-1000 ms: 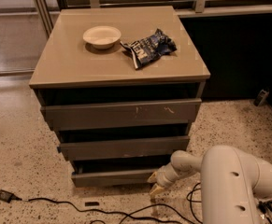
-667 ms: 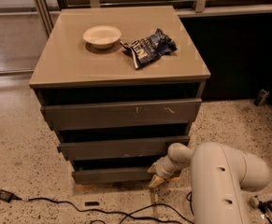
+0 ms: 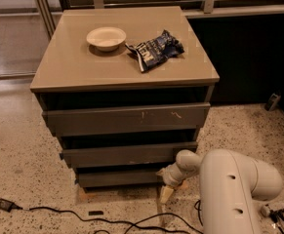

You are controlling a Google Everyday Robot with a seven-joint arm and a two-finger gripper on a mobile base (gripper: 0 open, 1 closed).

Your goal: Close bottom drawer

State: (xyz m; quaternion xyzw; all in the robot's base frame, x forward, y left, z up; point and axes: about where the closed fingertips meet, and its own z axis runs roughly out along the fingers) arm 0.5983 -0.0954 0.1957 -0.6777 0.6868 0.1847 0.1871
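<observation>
The bottom drawer sits lowest in the cabinet, its slim front standing slightly out beneath the middle drawer. The gripper hangs low near the floor at the right end of that front, just beside it. The gripper stands fully open.
</observation>
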